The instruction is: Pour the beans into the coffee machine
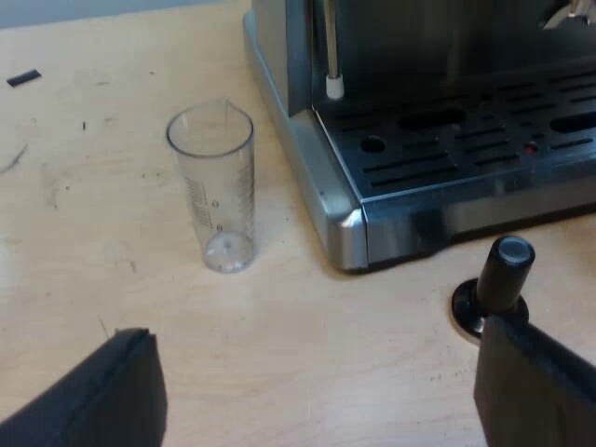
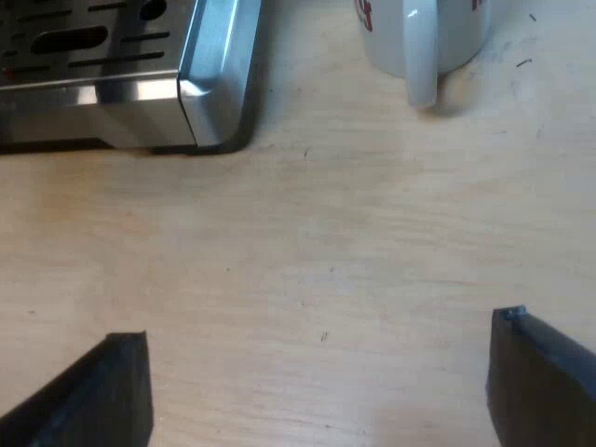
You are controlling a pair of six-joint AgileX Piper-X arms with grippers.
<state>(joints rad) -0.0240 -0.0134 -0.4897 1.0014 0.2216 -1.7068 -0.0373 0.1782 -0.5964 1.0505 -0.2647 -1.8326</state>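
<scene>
A clear measuring glass [image 1: 215, 186] stands upright on the wooden table beside the espresso machine's corner; it looks empty. The espresso machine [image 1: 438, 140] shows its steel base and slotted drip tray, with a steam wand tip [image 1: 333, 86] over the tray. My left gripper [image 1: 317, 391] hovers open above the table, short of the glass, nothing between its fingers. A tamper with a black knob [image 1: 501, 279] stands by one left finger. My right gripper [image 2: 321, 391] is open over bare table, near the machine's corner [image 2: 200, 88] and a white mug [image 2: 424, 42].
The white mug has red print and its handle points toward my right gripper. A small dark scrap [image 1: 23, 78] lies on the table beyond the glass. Bare wood lies between the glass and my left fingers.
</scene>
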